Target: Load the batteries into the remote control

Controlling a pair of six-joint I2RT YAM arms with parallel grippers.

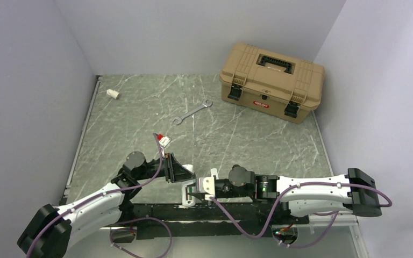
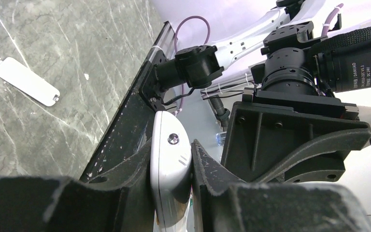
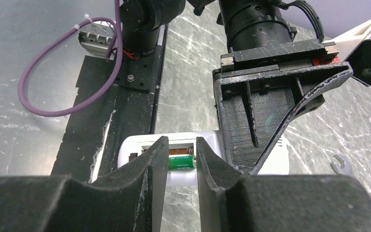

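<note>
My left gripper (image 2: 171,145) is shut on the remote control (image 2: 170,164), a slim white bar held edge-up near the table's front edge. In the right wrist view the remote control (image 3: 207,140) shows its open rectangular recess. A green battery (image 3: 181,162) lies lengthwise at that recess, and my right gripper (image 3: 181,142) is part shut in front of it. From above, the two grippers meet between the arm bases, the left gripper (image 1: 184,173) just above the right gripper (image 1: 195,191), with the remote control (image 1: 187,200) below them.
A loose white cover tab (image 2: 27,81) lies on the marbled table right of the left gripper. A metal wrench (image 1: 191,112) lies mid-table, a tan toolbox (image 1: 271,80) stands back right, and a short white tube stub (image 1: 112,94) sits back left. A black base rail (image 1: 156,207) runs along the front edge.
</note>
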